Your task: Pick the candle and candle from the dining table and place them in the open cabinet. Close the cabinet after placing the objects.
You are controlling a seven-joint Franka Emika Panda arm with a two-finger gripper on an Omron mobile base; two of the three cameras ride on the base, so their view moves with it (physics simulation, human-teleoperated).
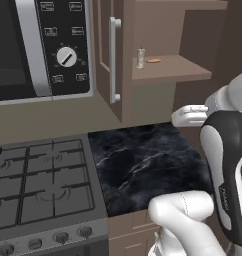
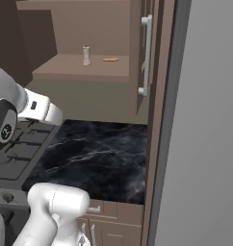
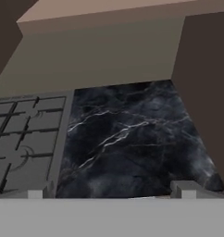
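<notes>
No lettering on the microwave (image 1: 40, 47) panel was readable; the gripper (image 3: 111, 192), jaws spread wide and holding nothing, hung tilted over the black marble counter (image 3: 132, 139), the open cabinet (image 1: 173, 67) above it holding a candle (image 1: 141, 58)

Counter (image 1: 143, 160) sits right of the stove (image 1: 38, 180), with the microwave (image 1: 38, 45) above the stove. Over the counter is the open cabinet (image 1: 173, 70), door (image 1: 110, 55) swung out toward the microwave side. On its shelf a small upright thing (image 2: 86, 55) stands left of a flat thing (image 2: 110, 59), slightly apart. Can't tell what either is.
</notes>
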